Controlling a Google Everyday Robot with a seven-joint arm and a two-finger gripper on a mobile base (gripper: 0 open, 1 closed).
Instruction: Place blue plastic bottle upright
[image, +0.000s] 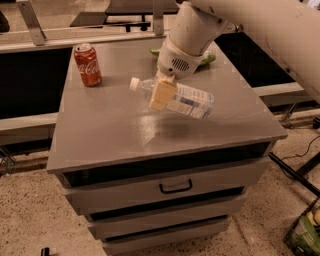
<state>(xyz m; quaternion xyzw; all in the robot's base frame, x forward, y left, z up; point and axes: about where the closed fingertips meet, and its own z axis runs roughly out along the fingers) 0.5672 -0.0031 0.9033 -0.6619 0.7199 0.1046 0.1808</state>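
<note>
The blue plastic bottle (187, 100) is clear with a white cap at its left end and a pale blue-and-white label. It hangs almost on its side above the grey cabinet top (110, 125), cap end slightly higher, casting a shadow below. My gripper (161, 94) comes down from the upper right and is shut on the bottle near its neck. One cream fingertip (161, 95) shows in front of the bottle; the other is hidden behind it.
A red Coca-Cola can (88, 64) stands upright at the back left of the top. A green snack bag (207, 59) lies at the back, mostly hidden by the arm. The cabinet has drawers below, with a black handle (175, 187).
</note>
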